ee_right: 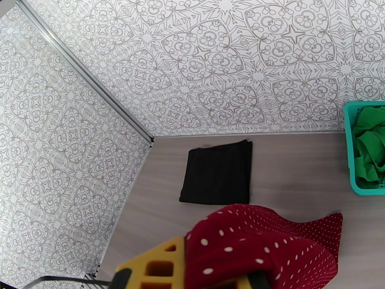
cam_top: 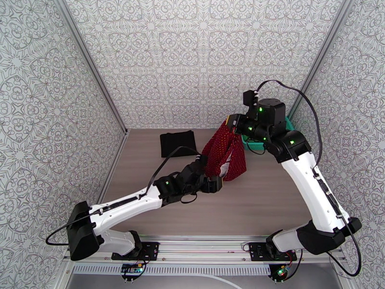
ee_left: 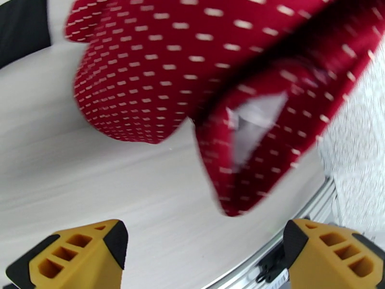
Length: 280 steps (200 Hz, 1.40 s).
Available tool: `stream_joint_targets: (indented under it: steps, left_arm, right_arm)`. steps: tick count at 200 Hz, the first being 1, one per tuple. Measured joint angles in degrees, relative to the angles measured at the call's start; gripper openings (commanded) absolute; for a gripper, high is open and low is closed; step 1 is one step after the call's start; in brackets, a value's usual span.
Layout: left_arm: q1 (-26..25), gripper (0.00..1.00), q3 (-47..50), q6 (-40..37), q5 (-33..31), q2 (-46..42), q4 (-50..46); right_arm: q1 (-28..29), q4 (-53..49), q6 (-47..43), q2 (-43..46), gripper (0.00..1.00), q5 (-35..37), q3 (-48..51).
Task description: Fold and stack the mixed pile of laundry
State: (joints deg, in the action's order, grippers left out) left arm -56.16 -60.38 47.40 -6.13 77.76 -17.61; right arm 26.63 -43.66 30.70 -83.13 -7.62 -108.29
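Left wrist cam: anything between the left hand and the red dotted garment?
The stretch is bare: in the left wrist view, plain tabletop runs from the open left hand to the dark red dotted garment.

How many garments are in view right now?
3. Black garment folded flat at the far left; red dotted garment hanging from the right gripper; green garment in the teal basket, perhaps hiding more.

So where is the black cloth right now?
In the overhead view the black cloth lies folded flat on the table near the back wall, left of the red dotted cloth that hangs from the right end effector.
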Motion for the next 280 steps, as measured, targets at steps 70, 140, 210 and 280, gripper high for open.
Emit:
stream_joint_targets:
  steps: [70,140,210,280]
  left_arm:
    - [1.9,0.90,2.4,5.5,2.0,1.2,9.5]
    - [-0.7,0.90,3.4,6.8,2.4,1.1,11.4]
    - [0.3,0.81,3.0,8.1,2.4,10.1,16.2]
    - [2.6,0.00,2.4,9.0,3.3,14.5,19.2]
  right_arm:
    - [0.4,1.2,0.0,0.2,0.00,1.0,1.8]
    - [0.6,3.4,1.0,0.4,0.00,1.0,4.4]
    - [1.5,4.7,1.7,3.7,0.00,1.3,7.9]
    - [1.6,6.0,2.5,10.4,0.00,4.8,15.8]
